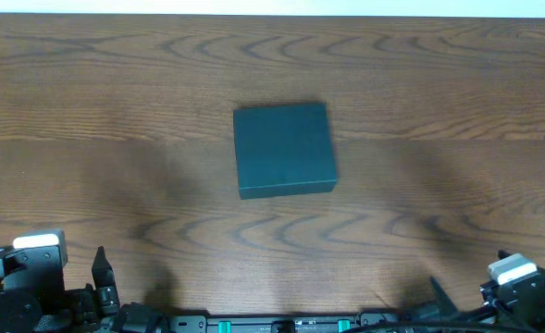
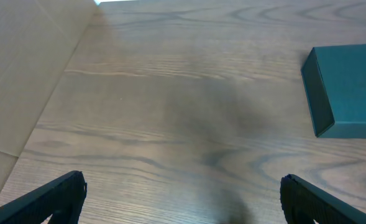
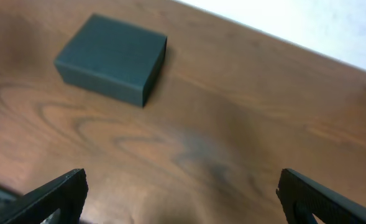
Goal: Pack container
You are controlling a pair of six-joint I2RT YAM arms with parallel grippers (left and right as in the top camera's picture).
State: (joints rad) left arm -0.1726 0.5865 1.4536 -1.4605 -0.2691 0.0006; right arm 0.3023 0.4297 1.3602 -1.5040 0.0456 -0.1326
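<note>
The container (image 1: pixel 283 149) is a dark teal square box with its lid shut, lying flat at the middle of the wooden table. It shows at the right edge of the left wrist view (image 2: pixel 347 89) and at the upper left of the right wrist view (image 3: pixel 111 58). My left gripper (image 2: pixel 183 196) is open and empty near the front left corner of the table (image 1: pixel 101 277), far from the box. My right gripper (image 3: pixel 181 196) is open and empty near the front right corner (image 1: pixel 439 294), also far from the box.
The wooden table (image 1: pixel 115 111) stretches all round the box. A tan cardboard-like surface (image 2: pixel 21 68) runs along the left side in the left wrist view. A pale wall (image 3: pixel 307 22) lies beyond the table's far edge.
</note>
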